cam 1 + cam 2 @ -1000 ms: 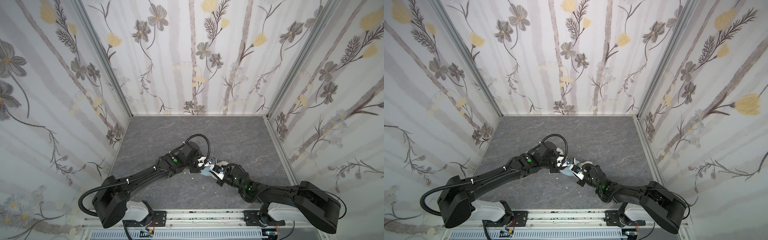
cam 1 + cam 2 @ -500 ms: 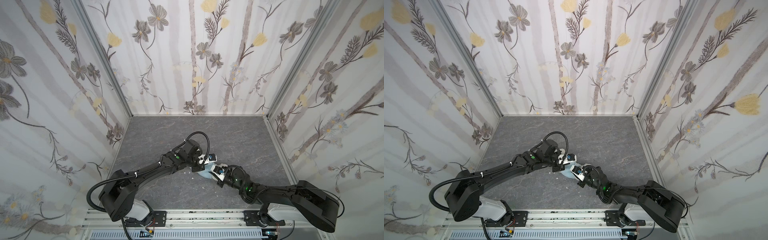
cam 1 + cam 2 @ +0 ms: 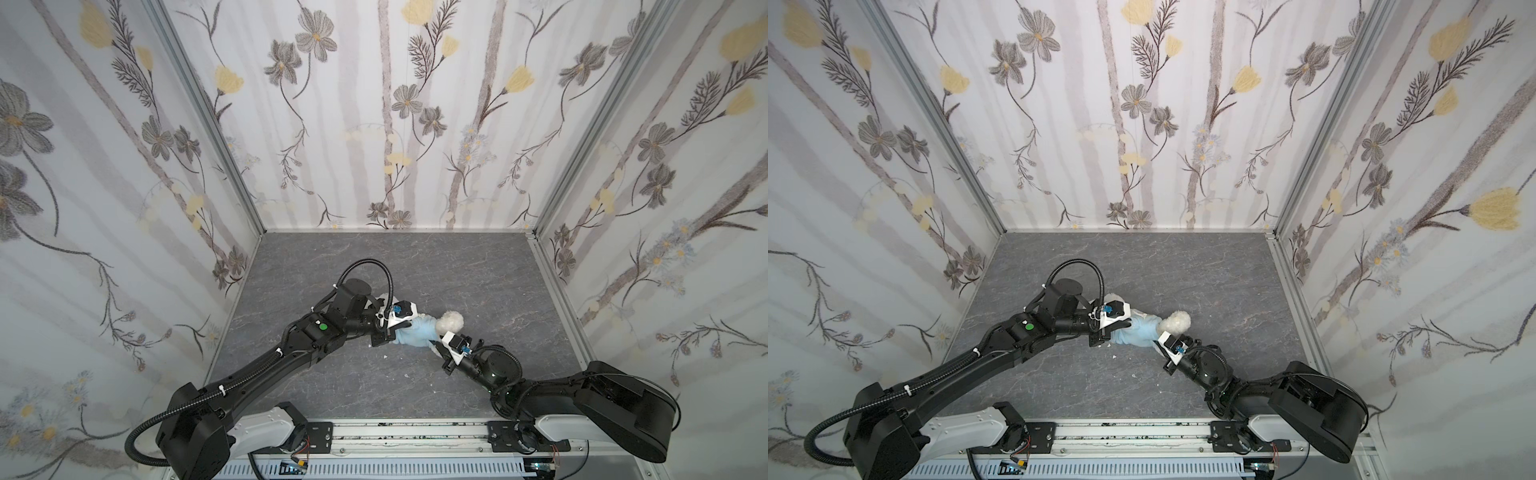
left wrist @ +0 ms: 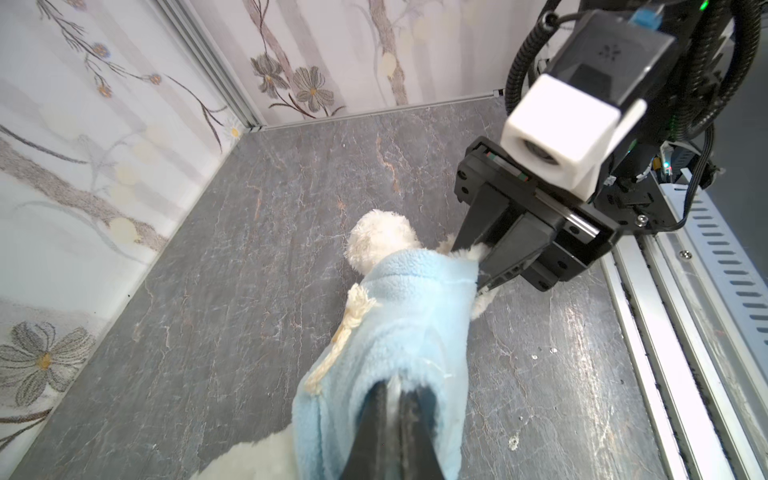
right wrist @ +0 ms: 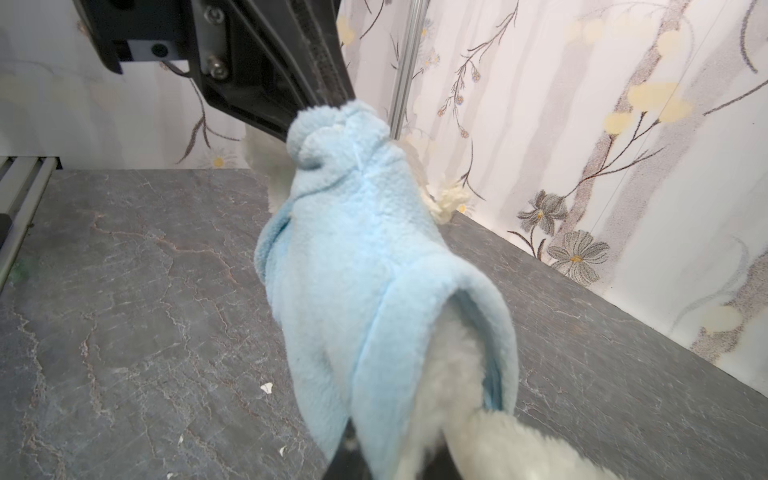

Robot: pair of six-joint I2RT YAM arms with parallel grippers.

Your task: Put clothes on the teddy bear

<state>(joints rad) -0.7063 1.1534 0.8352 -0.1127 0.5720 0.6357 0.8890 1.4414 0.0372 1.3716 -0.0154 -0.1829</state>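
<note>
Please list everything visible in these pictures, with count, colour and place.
fluffy white plush teddy bear: one, white, mid-table, between the grippers
light-blue fleece hoodie: one, light blue, around the bear's body
loose crumbs: a few, whitish, on the tabletop
marbled tabletop: one, grey, under everything
floral wallpaper walls: three, white with grey and yellow flowers, around the table
metal rail: one, silver, front edge
left gripper: one, black, shut on the hoodie, end away from the head
right gripper: one, black, shut on the hoodie, near the head
</note>
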